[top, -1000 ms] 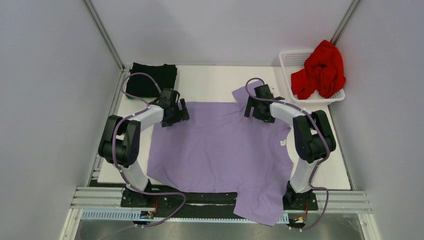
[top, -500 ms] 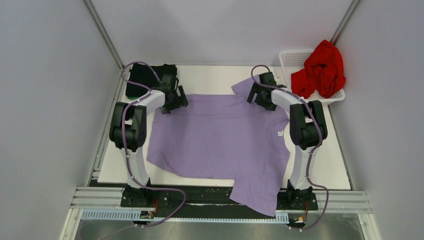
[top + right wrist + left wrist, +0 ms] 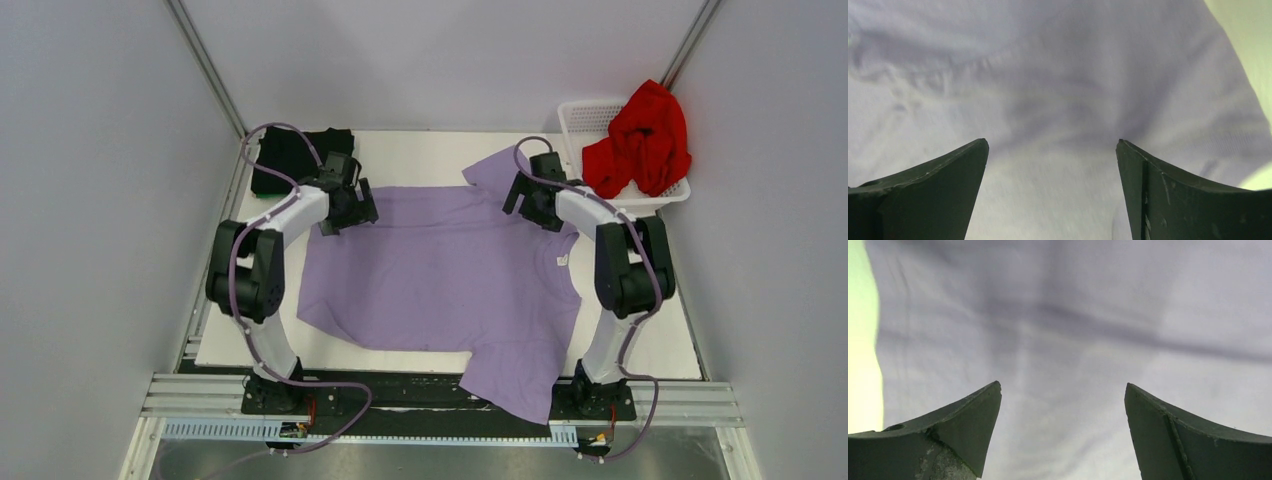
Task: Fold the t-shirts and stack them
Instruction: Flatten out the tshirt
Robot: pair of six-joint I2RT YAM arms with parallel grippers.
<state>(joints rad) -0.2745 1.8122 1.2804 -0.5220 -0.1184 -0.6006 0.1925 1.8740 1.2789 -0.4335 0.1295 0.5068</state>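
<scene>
Shirt in lavender (image 3: 440, 270) lies spread on the bench (image 3: 420, 150), one sleeve draping over its near edge. Left claw (image 3: 1063, 390) and right claw (image 3: 1052, 142) stand released at its far corners. Black shirt (image 3: 285, 160) sits folded far left. Red shirt (image 3: 640, 140) heaps in the basket (image 3: 585, 112) far right.

A robotics lab test cell. Plain pale grey wall panels (image 3: 90, 200) box in a flat white tabletop (image 3: 430, 150). A silver slotted aluminium rail (image 3: 200, 395) runs along the near edge, where two black-and-white robot arms (image 3: 250, 275) are bolted.
</scene>
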